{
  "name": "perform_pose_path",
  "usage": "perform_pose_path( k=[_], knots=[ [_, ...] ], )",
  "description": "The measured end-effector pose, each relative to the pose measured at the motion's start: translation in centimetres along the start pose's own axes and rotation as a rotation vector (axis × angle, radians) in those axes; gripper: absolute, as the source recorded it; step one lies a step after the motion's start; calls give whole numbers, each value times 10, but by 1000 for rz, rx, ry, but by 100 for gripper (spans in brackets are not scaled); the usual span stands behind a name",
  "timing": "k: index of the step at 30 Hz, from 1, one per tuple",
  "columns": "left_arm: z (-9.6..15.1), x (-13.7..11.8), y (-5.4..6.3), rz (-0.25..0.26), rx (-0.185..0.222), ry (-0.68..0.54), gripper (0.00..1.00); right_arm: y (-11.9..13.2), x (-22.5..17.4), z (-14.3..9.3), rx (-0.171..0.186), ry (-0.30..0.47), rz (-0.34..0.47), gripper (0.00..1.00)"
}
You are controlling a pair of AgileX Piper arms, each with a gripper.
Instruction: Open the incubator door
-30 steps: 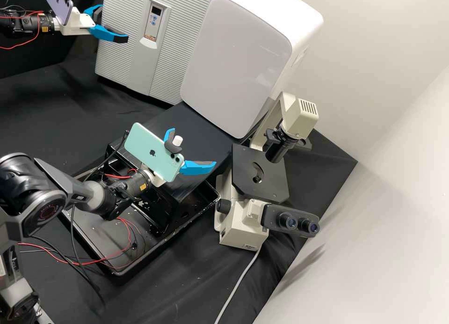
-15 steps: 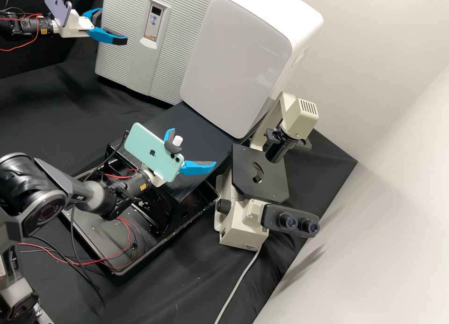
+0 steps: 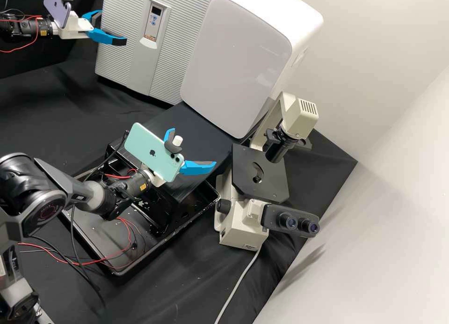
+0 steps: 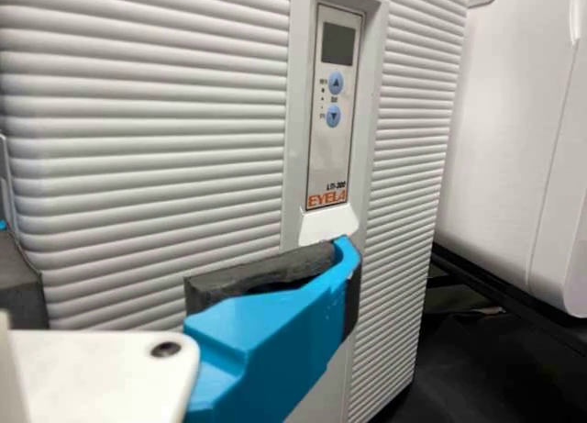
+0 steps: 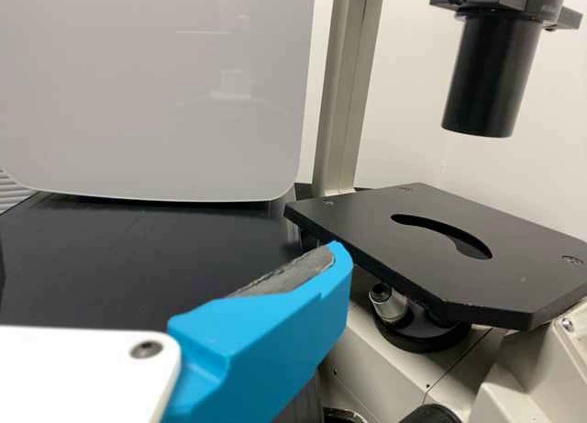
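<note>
Incubator stands beside the white box, door apparently shut. Left gripper, near its front, has eased back slightly, jaws wide, empty; pulling seems unbegun. Right gripper kept still, jaws spread, empty.

I'm in a lab: before me I see a microscope with two eyepieces and a flat black stage, a white cabinet, and a ribbed incubator bearing a small screen and buttons.
</note>
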Motion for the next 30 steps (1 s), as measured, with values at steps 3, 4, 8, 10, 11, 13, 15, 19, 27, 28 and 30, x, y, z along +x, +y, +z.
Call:
perform_pose_path(
  k=[3,4,8,10,11,13,15,19,27,28,30],
  knots=[
    [0,-1,2,8,-7,4,0,0,0,0,0,0,0,100],
    [0,-1,1,10,-16,9,0,0,0,0,0,0,0,100],
    [0,-2,2,15,-26,14,0,0,0,0,0,0,0,100],
    [0,-4,3,18,-34,23,0,0,0,0,0,0,0,100],
    [1,-5,3,18,-35,23,0,0,0,0,0,0,0,100],
    [2,-7,4,17,-39,26,0,0,0,0,0,0,0,100],
    [3,-9,5,16,-39,29,0,0,0,0,0,0,0,100],
    [3,-11,5,16,-49,38,0,0,0,0,0,0,0,100],
    [13,-22,5,39,-90,79,0,0,0,0,0,0,0,100],
    [13,-24,3,36,-91,83,0,0,0,0,0,0,0,100],
    [13,-25,4,39,-95,86,0,0,0,0,0,0,0,100]
  ],
)
